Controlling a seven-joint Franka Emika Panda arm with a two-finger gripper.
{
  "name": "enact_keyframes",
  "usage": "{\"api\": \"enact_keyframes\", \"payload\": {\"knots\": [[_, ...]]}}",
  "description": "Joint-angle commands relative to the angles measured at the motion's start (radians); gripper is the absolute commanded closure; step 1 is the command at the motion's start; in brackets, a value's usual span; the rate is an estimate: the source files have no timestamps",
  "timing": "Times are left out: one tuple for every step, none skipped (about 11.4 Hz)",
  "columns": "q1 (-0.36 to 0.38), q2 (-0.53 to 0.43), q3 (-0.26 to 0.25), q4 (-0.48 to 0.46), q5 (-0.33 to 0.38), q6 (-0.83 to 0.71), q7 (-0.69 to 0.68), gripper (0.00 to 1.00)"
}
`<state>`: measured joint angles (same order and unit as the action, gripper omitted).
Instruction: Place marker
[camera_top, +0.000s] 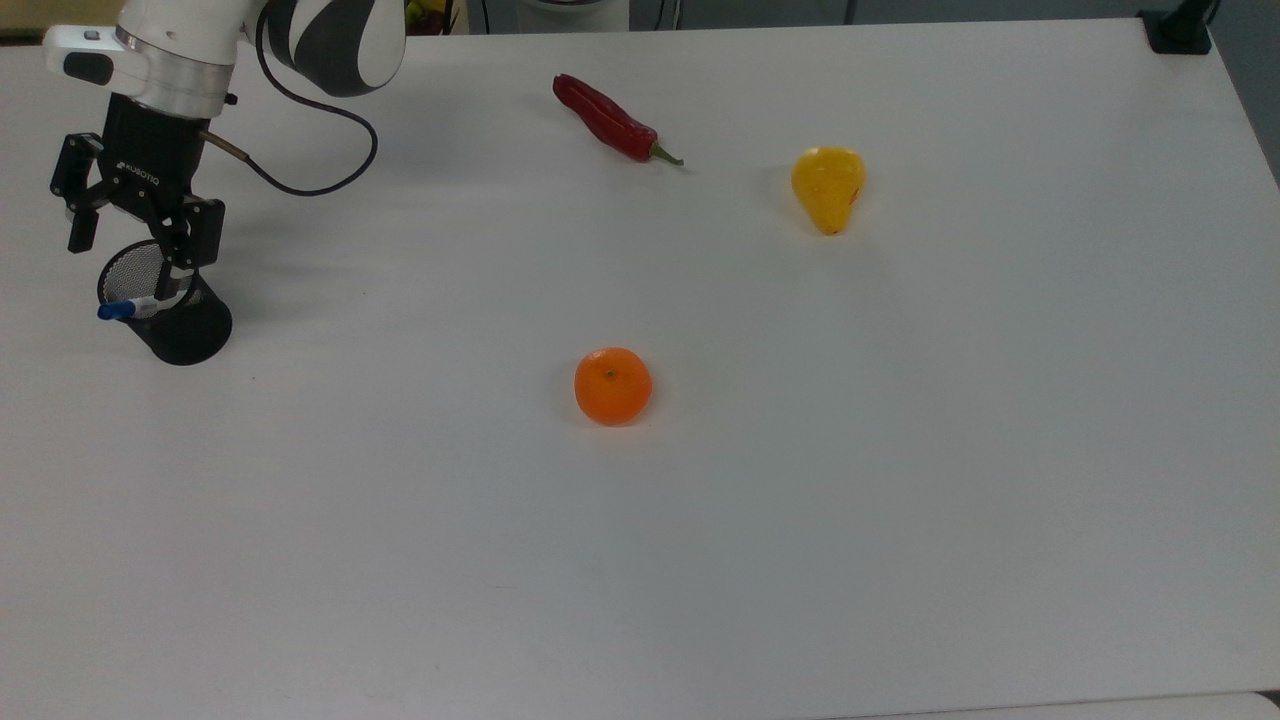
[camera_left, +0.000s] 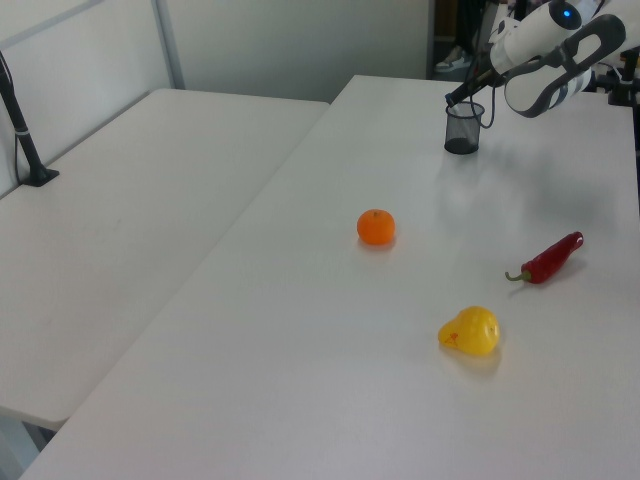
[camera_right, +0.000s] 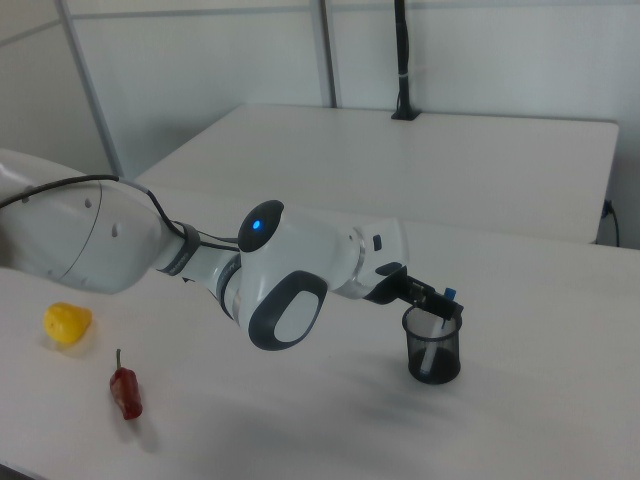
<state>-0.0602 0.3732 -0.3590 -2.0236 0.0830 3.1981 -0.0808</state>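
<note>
The marker (camera_top: 130, 307) stands tilted inside a black mesh cup (camera_top: 178, 328) at the top view's left, its blue cap poking out over the cup's left rim. Just above the cup hangs my gripper (camera_top: 140, 238), open, with its two fingers spread on either side of the cup's mouth and nothing between them. In the left view the cup (camera_left: 461, 130) is at the far end of the table under the gripper (camera_left: 460, 97). In the right view the marker's blue tip (camera_right: 451, 294) shows above the cup (camera_right: 433, 348).
A red chilli (camera_top: 610, 122), a yellow pear (camera_top: 828, 186) and an orange (camera_top: 613, 386) lie spread over the white table. A black cable loops from my wrist. A black post base (camera_top: 1180, 30) sits at the far right corner.
</note>
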Motion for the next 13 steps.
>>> {"api": "enact_keyframes", "payload": {"knots": [[0.002,-0.12,-0.001,-0.011,0.018,-0.208,-0.002,0.0],[-0.001,-0.175,-0.001,0.015,0.009,-0.353,-0.022,0.0],[-0.001,-0.228,-0.009,0.035,0.009,-0.476,-0.049,0.0],[-0.001,-0.282,-0.014,0.048,0.009,-0.601,-0.072,0.0],[-0.001,-0.331,-0.021,0.072,0.008,-0.738,-0.076,0.0],[0.005,-0.364,-0.038,0.124,0.008,-0.902,-0.071,0.0],[0.007,-0.373,-0.044,0.21,0.009,-1.087,-0.066,0.0],[0.003,-0.375,-0.044,0.3,0.009,-1.273,-0.065,0.0],[0.008,-0.381,-0.044,0.362,0.014,-1.413,-0.063,0.0],[0.01,-0.394,-0.041,0.409,0.02,-1.514,-0.047,0.0],[0.011,-0.405,-0.031,0.431,0.02,-1.556,-0.028,0.0],[0.019,-0.416,-0.025,0.456,0.021,-1.592,0.016,0.0],[0.039,-0.427,-0.006,0.473,0.021,-1.61,0.071,0.0]]}}
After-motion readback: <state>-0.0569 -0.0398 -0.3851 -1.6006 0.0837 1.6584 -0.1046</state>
